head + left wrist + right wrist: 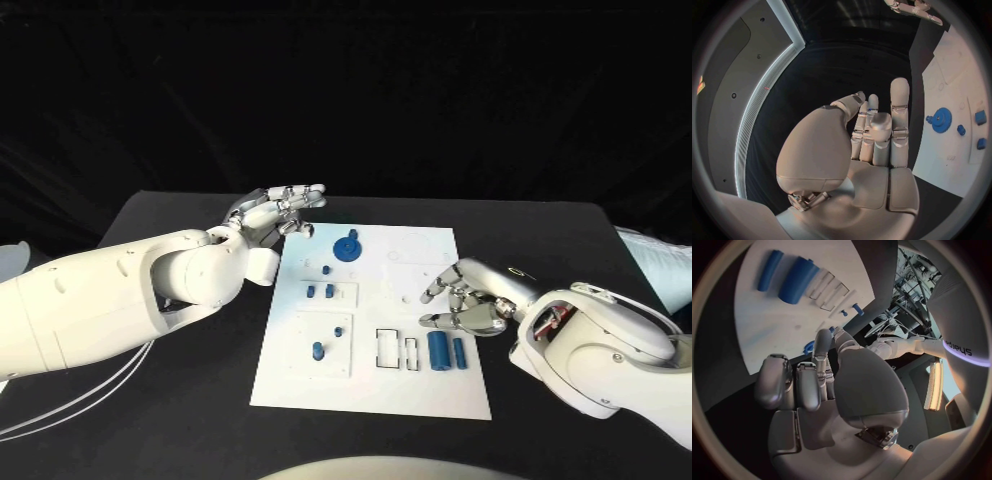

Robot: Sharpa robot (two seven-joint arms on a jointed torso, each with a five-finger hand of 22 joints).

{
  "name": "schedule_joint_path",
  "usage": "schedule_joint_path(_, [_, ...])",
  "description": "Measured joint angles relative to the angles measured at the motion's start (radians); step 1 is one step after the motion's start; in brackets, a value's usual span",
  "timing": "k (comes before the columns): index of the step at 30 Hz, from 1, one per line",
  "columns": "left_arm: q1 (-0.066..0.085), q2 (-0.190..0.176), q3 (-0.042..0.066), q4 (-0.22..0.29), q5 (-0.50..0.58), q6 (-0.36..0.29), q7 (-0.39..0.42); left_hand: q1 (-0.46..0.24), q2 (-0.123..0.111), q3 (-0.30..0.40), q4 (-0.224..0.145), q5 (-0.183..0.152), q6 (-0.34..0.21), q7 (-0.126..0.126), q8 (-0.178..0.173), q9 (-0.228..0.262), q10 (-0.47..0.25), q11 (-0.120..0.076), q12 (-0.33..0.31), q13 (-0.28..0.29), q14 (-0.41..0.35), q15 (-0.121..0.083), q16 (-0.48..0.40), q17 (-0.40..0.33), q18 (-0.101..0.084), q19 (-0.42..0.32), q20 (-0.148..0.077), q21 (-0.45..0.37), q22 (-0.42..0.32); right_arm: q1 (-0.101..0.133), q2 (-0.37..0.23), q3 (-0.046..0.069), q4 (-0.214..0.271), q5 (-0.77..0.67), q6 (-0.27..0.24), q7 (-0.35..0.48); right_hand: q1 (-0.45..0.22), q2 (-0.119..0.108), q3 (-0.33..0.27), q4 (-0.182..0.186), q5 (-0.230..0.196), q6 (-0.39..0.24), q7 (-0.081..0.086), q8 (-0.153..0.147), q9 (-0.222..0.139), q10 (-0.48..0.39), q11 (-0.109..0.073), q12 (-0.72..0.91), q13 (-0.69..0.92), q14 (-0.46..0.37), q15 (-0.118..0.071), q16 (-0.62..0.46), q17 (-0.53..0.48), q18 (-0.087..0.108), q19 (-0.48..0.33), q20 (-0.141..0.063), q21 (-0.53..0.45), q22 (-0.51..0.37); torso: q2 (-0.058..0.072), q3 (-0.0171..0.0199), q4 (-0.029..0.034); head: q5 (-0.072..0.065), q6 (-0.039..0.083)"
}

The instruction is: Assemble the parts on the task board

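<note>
While nothing is held yet, the right hand [464, 303] hovers with curled, empty fingers over the right edge of the task board [418, 390], just beside the two blue cylinders [446, 352], probably poised to pick one up. The left hand [274, 214] waits at the board's far left corner, fingers loosely apart and empty, near the blue gear [348, 246]. Small blue pegs [319, 291] stand in the board's left panels, on the black table [173, 410].
</note>
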Motion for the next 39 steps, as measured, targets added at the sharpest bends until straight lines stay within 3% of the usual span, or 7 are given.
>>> schedule_joint_path(4, [0.0, 0.0, -0.001, 0.003, -0.001, 0.0, 0.0, 0.0, 0.0, 0.0, 0.0, 0.0, 0.0, 0.0, 0.0, 0.0, 0.0, 0.0, 0.0, 0.0, 0.0, 0.0, 0.0, 0.0, 0.0, 0.0, 0.0, 0.0, 0.0, -0.031, -0.051, -0.009, 0.025, 0.043, -0.011, -0.062, -0.024, 0.023, -0.055, 0.042, 0.059, 0.003, -0.004, 0.034, 0.016, -0.001, 0.001, 0.303, 0.342, 0.002, -0.005, 0.044, 0.012, 0.0, 0.009, -0.008, 0.033, 0.049, -0.003, -0.0034, -0.0115, -0.016, 0.002])
schedule_joint_path(6, [0.0, 0.001, -0.001, 0.004, -0.001, 0.0, 0.0, 0.0, 0.0, 0.0, 0.0, 0.0, 0.0, 0.0, 0.0, 0.0, 0.0, 0.0, 0.0, 0.0, 0.0, 0.0, 0.0, 0.0, 0.0, 0.0, 0.0, 0.0, 0.0, -0.041, -0.06, -0.011, 0.03, 0.047, -0.013, -0.088, -0.031, 0.029, -0.083, 0.061, 0.07, 0.003, -0.004, 0.047, 0.024, -0.01, -0.001, 0.352, 0.36, 0.002, -0.005, 0.056, 0.012, 0.0, 0.009, -0.008, 0.042, 0.063, -0.004, -0.0049, -0.0173, -0.021, 0.003])
schedule_joint_path(9, [0.0, 0.001, -0.002, 0.004, -0.001, 0.0, 0.0, 0.0, 0.0, 0.0, 0.0, 0.0, 0.0, 0.0, 0.0, 0.0, 0.0, 0.0, 0.0, 0.0, 0.0, 0.0, 0.0, 0.0, 0.0, 0.0, 0.0, 0.0, 0.0, -0.054, -0.063, -0.013, 0.037, 0.044, -0.015, -0.13, -0.031, 0.03, -0.123, 0.081, 0.07, -0.007, -0.005, 0.067, 0.038, -0.01, -0.001, 0.363, 0.36, 0.002, -0.005, 0.068, 0.012, -0.015, 0.01, -0.007, 0.054, 0.082, -0.005, -0.0064, -0.0251, -0.024, 0.003])
schedule_joint_path(12, [0.0, 0.002, -0.002, 0.004, -0.002, 0.001, 0.0, 0.0, 0.0, 0.0, 0.0, 0.0, 0.0, 0.0, 0.0, 0.0, 0.0, 0.0, 0.0, 0.0, 0.0, 0.0, 0.0, 0.0, 0.0, 0.0, 0.0, 0.0, 0.0, -0.065, -0.06, -0.015, 0.04, 0.03, -0.015, -0.165, -0.039, 0.037, -0.143, 0.088, 0.07, -0.011, -0.002, 0.078, 0.046, -0.012, 0.001, 0.376, 0.36, 0.002, -0.005, 0.075, 0.012, -0.015, 0.015, -0.002, 0.061, 0.096, -0.007, -0.0067, -0.0292, -0.026, 0.002])
schedule_joint_path(22, [0.0, 0.002, -0.003, 0.002, -0.002, 0.001, 0.0, 0.0, 0.0, 0.0, 0.0, 0.0, 0.0, 0.0, 0.0, 0.0, 0.0, 0.0, 0.0, 0.0, 0.0, 0.0, 0.0, 0.0, 0.0, 0.0, 0.0, 0.0, 0.0, -0.078, -0.023, -0.016, 0.031, -0.022, -0.008, -0.223, -0.044, 0.042, -0.163, 0.088, 0.07, -0.015, -0.003, 0.089, 0.059, -0.012, 0.001, 0.402, 0.36, 0.002, -0.005, 0.083, 0.011, -0.015, 0.014, -0.002, 0.065, 0.104, -0.006, -0.0067, -0.0259, -0.023, -0.002])
schedule_joint_path(39, [0.0, 0.0, -0.003, 0.002, -0.003, 0.002, -0.001, -0.004, 0.004, -0.007, -0.001, 0.0, 0.0, 0.0, 0.0, 0.0, 0.0, 0.0, 0.006, 0.001, 0.0, 0.0, 0.0, -0.002, 0.0, 0.0, 0.0, -0.005, -0.003, -0.108, 0.052, -0.016, -0.028, -0.085, 0.035, -0.25, -0.035, 0.051, -0.168, 0.086, 0.07, -0.022, -0.004, 0.093, 0.064, -0.01, -0.001, 0.417, 0.36, 0.002, -0.005, 0.083, 0.011, -0.015, 0.014, -0.002, 0.069, 0.107, -0.005, -0.0073, -0.026, -0.011, -0.01])
